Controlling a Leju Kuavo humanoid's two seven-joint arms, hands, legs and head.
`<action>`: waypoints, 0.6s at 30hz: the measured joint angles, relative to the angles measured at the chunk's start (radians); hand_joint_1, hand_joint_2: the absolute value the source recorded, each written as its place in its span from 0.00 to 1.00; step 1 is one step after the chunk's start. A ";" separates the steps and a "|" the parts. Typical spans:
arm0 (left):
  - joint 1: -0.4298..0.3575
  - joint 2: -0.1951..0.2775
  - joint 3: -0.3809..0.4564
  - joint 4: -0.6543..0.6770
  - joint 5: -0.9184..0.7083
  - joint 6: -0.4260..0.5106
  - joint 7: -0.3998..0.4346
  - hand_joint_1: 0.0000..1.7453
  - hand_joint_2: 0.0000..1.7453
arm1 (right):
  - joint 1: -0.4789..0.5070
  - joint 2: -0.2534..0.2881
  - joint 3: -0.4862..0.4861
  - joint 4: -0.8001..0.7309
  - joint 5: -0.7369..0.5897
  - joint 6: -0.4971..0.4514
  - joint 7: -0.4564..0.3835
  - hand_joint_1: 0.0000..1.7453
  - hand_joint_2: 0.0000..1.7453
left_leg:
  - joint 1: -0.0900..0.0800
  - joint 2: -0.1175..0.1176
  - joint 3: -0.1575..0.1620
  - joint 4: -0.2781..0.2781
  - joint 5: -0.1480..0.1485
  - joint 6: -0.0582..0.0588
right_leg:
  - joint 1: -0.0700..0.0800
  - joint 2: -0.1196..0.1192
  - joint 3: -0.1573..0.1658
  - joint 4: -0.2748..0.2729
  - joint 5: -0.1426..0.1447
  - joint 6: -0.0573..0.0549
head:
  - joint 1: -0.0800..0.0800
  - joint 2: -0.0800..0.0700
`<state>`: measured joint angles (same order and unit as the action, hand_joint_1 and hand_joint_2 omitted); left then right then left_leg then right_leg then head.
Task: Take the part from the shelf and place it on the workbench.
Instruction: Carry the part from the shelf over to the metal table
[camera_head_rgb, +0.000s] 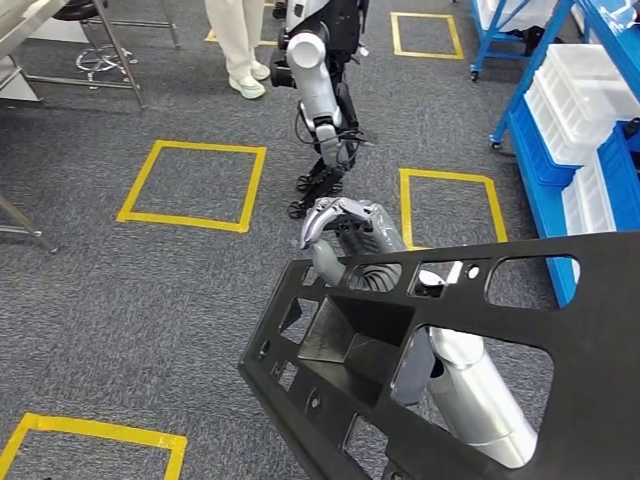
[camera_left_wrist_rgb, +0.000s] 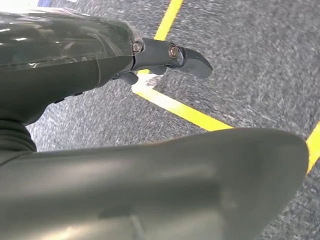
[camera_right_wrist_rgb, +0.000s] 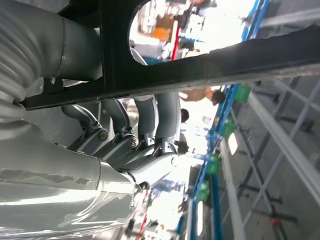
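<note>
Silver arm (camera_head_rgb: 475, 395), grey ribbed robot hand (camera_head_rgb: 343, 235)

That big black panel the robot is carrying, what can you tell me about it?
The black panel is a long, flat, matte moulded piece, plastic by its look, pierced with many cut-outs and a sunken rectangular pocket. It is held tilted above the grey carpet floor. The right hand grips its upper edge, fingers wrapped over a bar, and the silver forearm shows through an opening.

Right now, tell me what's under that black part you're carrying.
Under the black part, through its cutouts, the right arm and right hand gripping its edge show, with grey carpet below. Solid sections hide the rest of the floor.
</note>
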<state>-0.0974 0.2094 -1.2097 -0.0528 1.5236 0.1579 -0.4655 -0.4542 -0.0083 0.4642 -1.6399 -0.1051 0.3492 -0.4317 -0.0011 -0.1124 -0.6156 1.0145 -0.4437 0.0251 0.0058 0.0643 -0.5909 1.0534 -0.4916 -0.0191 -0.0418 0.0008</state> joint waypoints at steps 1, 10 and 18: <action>0.000 0.000 0.000 0.000 0.000 0.000 0.000 0.00 1.00 | -0.002 0.001 0.000 0.002 0.000 0.000 0.000 1.00 1.00 | 0.003 -0.012 -0.003 0.000 0.001 -0.002 | 0.001 0.014 0.013 -0.032 0.009 -0.003 | 0.000 0.000; 0.003 -0.004 -0.001 -0.001 0.000 -0.001 -0.006 0.00 1.00 | 0.003 0.019 0.000 0.005 -0.017 0.013 -0.002 1.00 1.00 | 0.019 0.098 -0.139 0.256 -0.118 -0.053 | -0.004 -0.095 0.040 -0.080 0.015 -0.010 | -0.002 0.000; 0.006 -0.010 -0.001 -0.003 0.000 0.000 -0.008 0.00 1.00 | 0.026 0.019 -0.014 -0.081 -0.081 0.042 -0.009 1.00 1.00 | 0.023 0.162 -0.014 0.007 -0.004 -0.042 | -0.004 -0.179 0.054 -0.063 -0.015 0.035 | 0.002 0.000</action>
<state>-0.0910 0.1991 -1.2108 -0.0557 1.5236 0.1579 -0.4733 -0.4282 0.0111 0.4505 -1.7206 -0.1865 0.3909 -0.4405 0.0221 0.0492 -0.6294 1.0212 -0.4474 -0.0167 0.0017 -0.1144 -0.5367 0.9905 -0.5066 0.0155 -0.0397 0.0008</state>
